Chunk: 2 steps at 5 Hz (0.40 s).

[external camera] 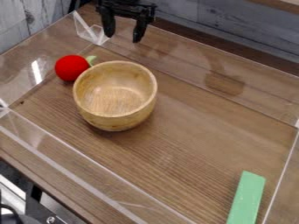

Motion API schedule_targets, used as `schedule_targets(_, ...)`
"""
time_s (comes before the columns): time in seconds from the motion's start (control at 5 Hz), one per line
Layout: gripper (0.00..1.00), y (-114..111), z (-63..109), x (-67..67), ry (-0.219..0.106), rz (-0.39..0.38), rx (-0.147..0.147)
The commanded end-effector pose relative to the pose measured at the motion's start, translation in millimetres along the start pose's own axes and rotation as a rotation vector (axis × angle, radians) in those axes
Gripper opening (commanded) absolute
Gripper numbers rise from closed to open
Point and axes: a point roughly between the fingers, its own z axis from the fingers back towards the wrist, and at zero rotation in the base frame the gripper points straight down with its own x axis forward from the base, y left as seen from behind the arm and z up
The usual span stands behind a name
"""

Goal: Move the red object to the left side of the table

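Observation:
The red object (73, 67) is a small matte ball with a pale green bit on its right side. It rests on the dark wood-grain table (198, 122) at the left, just beside the wooden bowl (114, 94). My gripper (124, 33) hangs at the top of the camera view, above the table's far edge, well behind the red object and apart from it. Its two black fingers are spread open with nothing between them.
A flat green rectangular block (246, 199) lies at the front right corner. Low clear acrylic walls (35, 54) border the table on all sides.

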Motion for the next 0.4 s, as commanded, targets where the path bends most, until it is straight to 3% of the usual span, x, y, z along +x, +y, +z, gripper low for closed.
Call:
schedule_targets(0.0, 1.00, -1.1, 14.3, 0.5, -0.047, 0.000, 0.014)
schedule_targets(0.2, 1.00, -0.6, 12.5, 0.2, -0.041, 0.006, 0.022)
